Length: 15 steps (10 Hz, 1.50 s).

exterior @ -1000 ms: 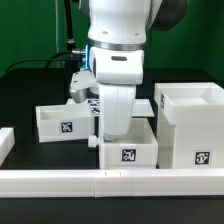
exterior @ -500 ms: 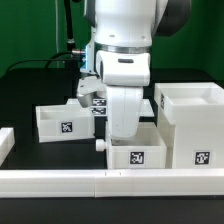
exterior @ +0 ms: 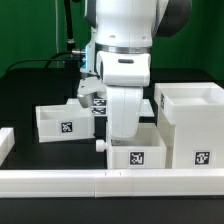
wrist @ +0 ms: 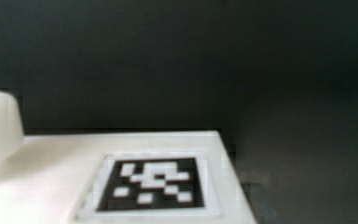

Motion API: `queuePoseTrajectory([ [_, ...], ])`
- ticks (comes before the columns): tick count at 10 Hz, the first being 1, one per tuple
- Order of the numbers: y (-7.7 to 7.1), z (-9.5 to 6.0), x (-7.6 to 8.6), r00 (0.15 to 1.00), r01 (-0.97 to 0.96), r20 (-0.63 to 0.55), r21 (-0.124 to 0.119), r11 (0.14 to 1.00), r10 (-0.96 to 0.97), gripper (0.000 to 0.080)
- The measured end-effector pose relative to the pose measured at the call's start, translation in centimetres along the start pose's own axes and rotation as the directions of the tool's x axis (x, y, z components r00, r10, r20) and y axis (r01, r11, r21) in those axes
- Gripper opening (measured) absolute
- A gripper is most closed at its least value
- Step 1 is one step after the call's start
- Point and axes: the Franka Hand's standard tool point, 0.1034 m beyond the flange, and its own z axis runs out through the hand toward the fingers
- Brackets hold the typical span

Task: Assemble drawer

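Observation:
The drawer is in three white tagged parts. The tall housing (exterior: pixel 190 125) stands at the exterior view's right. One open-top tray (exterior: pixel 62 122) lies at the left. The second tray (exterior: pixel 136 155) sits front and centre, close beside the housing. My gripper (exterior: pixel 122 138) hangs straight down at this tray's back wall. Its fingertips are hidden behind the hand and the tray. The wrist view shows a white surface with a tag (wrist: pixel 158 182) very close, and black table beyond. I cannot tell whether the jaws are open or shut.
A long low white rail (exterior: pixel 100 183) runs along the table's front edge. A short white piece (exterior: pixel 4 142) lies at the left edge. Cables and a stand (exterior: pixel 70 40) are at the back. The black table (exterior: pixel 30 90) stretches behind the left tray.
Between one second and half a second ago, my arm and the front tray shifted toward the housing on the exterior view's right. Little has moved since.

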Motion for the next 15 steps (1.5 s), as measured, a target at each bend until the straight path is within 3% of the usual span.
queuePoseTrajectory([
  [3, 0.9, 0.1, 0.4, 1.0, 0.023, 0.007, 0.0, 1.0, -0.023, 0.0038],
  [11, 1.0, -0.4, 0.7, 0.999, 0.036, 0.01, -0.003, 0.999, -0.036, 0.0038],
  [15, 1.1, 0.4, 1.4, 1.0, -0.009, 0.005, 0.006, 1.0, 0.009, 0.0038],
])
